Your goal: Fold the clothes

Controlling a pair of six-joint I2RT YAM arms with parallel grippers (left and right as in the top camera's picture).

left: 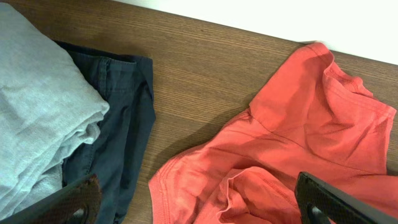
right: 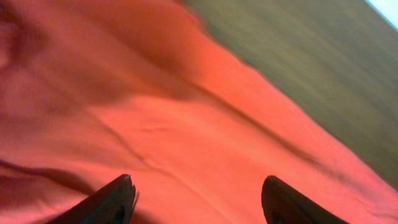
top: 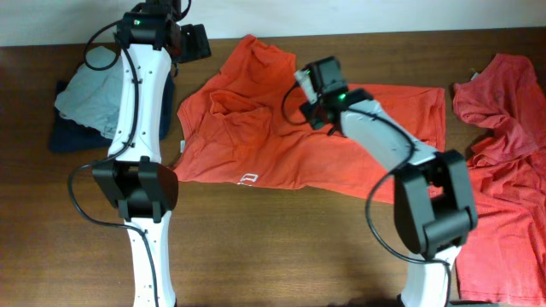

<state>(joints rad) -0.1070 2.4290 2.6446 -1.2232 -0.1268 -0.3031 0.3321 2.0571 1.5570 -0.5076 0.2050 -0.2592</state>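
Observation:
An orange-red T-shirt lies spread and rumpled across the middle of the table, with white lettering near its front hem. My right gripper hovers over its upper middle. In the right wrist view that gripper is open, its fingers wide apart just above the fabric, holding nothing. My left gripper is at the back left, off the shirt's sleeve. It is open and empty above the sleeve edge. A second coral shirt lies crumpled at the right.
A folded grey garment sits on a navy one at the back left, also seen as grey cloth and navy cloth. Bare wood runs along the front. The table's back edge meets a white wall.

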